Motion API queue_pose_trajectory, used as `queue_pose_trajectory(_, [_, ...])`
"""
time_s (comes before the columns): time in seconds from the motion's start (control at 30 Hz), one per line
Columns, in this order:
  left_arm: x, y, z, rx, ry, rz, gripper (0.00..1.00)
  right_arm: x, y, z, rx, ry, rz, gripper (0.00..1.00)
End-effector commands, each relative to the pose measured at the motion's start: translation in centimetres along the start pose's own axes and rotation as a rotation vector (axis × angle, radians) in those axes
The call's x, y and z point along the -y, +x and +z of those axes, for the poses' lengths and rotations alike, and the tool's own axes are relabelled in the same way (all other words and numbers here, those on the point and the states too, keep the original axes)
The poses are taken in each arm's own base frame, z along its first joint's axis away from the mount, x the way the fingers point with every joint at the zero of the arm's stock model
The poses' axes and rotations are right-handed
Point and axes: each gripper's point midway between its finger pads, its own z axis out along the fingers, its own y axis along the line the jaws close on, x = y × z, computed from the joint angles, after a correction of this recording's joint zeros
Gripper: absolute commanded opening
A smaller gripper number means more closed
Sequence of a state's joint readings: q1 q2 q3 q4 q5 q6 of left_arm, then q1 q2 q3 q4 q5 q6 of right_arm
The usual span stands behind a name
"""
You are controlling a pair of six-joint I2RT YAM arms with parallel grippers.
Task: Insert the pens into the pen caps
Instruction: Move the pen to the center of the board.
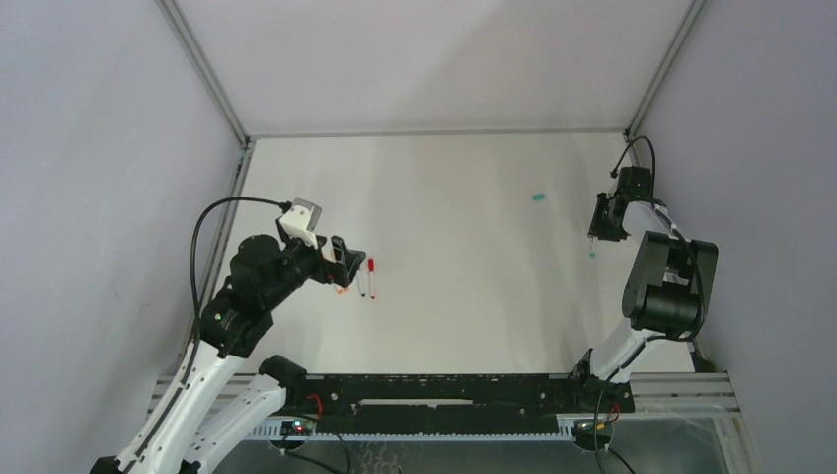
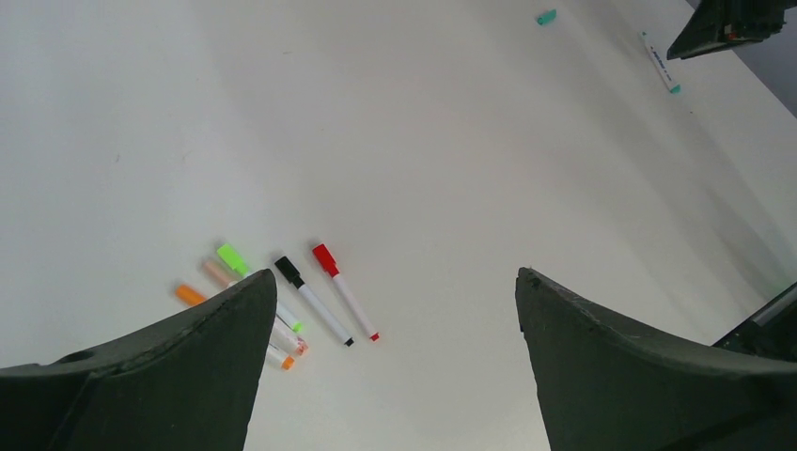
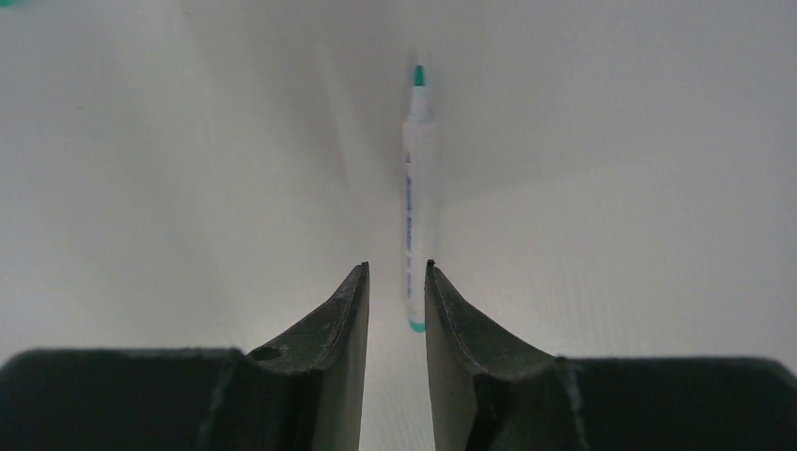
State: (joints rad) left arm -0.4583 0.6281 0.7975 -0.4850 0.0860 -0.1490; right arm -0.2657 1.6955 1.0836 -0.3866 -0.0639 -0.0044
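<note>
A teal-tipped pen (image 3: 414, 197) lies uncapped on the white table, nib pointing away. My right gripper (image 3: 396, 268) straddles its rear end with narrowed jaws; the barrel sits against the right finger (image 3: 442, 301), with a gap on the left side. From above, this gripper (image 1: 595, 235) is at the far right with the pen (image 1: 592, 251) under it. The teal pen cap (image 1: 538, 197) lies alone, left of it. My left gripper (image 2: 393, 275) stands wide open above the table, holding nothing. Beside its left finger lie capped pens: red (image 2: 346, 291), black (image 2: 313, 301), green (image 2: 235, 261) and orange (image 2: 191, 295).
Grey walls and an aluminium frame (image 1: 207, 74) enclose the table on the left, back and right. The right arm's elbow (image 1: 671, 281) rises near the right wall. A black rail (image 1: 444, 390) runs along the near edge.
</note>
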Motion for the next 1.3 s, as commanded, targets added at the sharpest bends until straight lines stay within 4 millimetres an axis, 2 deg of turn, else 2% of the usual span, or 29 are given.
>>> queue_pose_trajectory(0.0, [-0.2, 0.9, 0.4, -0.018, 0.004, 0.008, 1.0, 1.4, -0.1, 0.2, -0.006, 0.04, 0.037, 0.34])
queue_pose_trajectory(0.5, [-0.1, 0.9, 0.4, -0.019, 0.009, 0.006, 1.0, 1.1, 1.7, 2.2, -0.112, 0.012, 0.037, 0.31])
queue_pose_trajectory(0.77, [-0.1, 0.9, 0.4, -0.017, 0.009, 0.007, 1.0, 0.6, 3.1, 2.8, -0.192, -0.028, 0.003, 0.05])
queue_pose_trajectory(0.9, [-0.1, 0.9, 0.3, -0.015, 0.008, 0.007, 1.0, -0.6, 3.3, 2.3, -0.203, -0.063, -0.054, 0.0])
queue_pose_trajectory(0.97, [-0.1, 0.9, 0.3, -0.015, 0.008, 0.007, 1.0, -2.3, 3.4, 1.5, -0.207, -0.119, -0.097, 0.0])
queue_pose_trajectory(1.07, [-0.1, 0.9, 0.3, -0.013, 0.006, 0.007, 1.0, -6.3, 4.0, -0.2, -0.204, -0.241, -0.199, 0.0])
queue_pose_trajectory(1.17, [-0.2, 0.9, 0.3, -0.012, 0.004, 0.007, 1.0, -11.2, 6.1, -2.3, -0.202, -0.373, -0.365, 0.0])
queue_pose_trajectory(1.27, [-0.2, 0.8, 0.3, -0.011, 0.0, 0.007, 1.0, -15.2, 9.3, -4.2, -0.2, -0.463, -0.565, 0.0])
